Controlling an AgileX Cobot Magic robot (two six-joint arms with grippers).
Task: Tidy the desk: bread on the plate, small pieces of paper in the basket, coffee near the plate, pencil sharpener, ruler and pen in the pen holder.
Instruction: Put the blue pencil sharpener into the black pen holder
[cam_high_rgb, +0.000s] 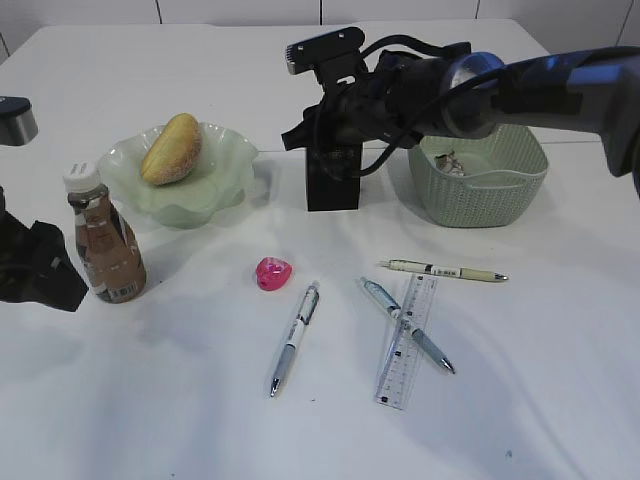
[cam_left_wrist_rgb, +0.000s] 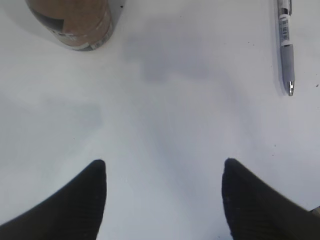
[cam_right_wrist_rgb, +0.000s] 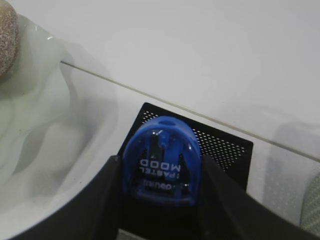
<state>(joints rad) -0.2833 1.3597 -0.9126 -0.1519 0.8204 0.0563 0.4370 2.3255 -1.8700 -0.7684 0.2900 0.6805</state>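
My right gripper (cam_right_wrist_rgb: 161, 170) is shut on a blue pencil sharpener (cam_right_wrist_rgb: 161, 160) directly over the open top of the black mesh pen holder (cam_right_wrist_rgb: 220, 145) (cam_high_rgb: 333, 185). A pink pencil sharpener (cam_high_rgb: 273, 273), three pens (cam_high_rgb: 295, 338) (cam_high_rgb: 405, 322) (cam_high_rgb: 445, 270) and the clear ruler (cam_high_rgb: 400, 370) lie on the white desk (cam_high_rgb: 180, 400). The bread (cam_high_rgb: 172, 148) rests on the green glass plate (cam_high_rgb: 215, 195). The coffee (cam_high_rgb: 105, 240) stands left of the plate. My left gripper (cam_left_wrist_rgb: 164, 167) is open and empty, well above the desk beside the coffee (cam_left_wrist_rgb: 75, 22).
The green basket (cam_high_rgb: 485, 190) stands right of the pen holder with small pieces of paper (cam_high_rgb: 450, 162) inside. The right arm (cam_high_rgb: 520, 90) reaches in across the basket. One pen (cam_left_wrist_rgb: 286, 45) lies at the right in the left wrist view.
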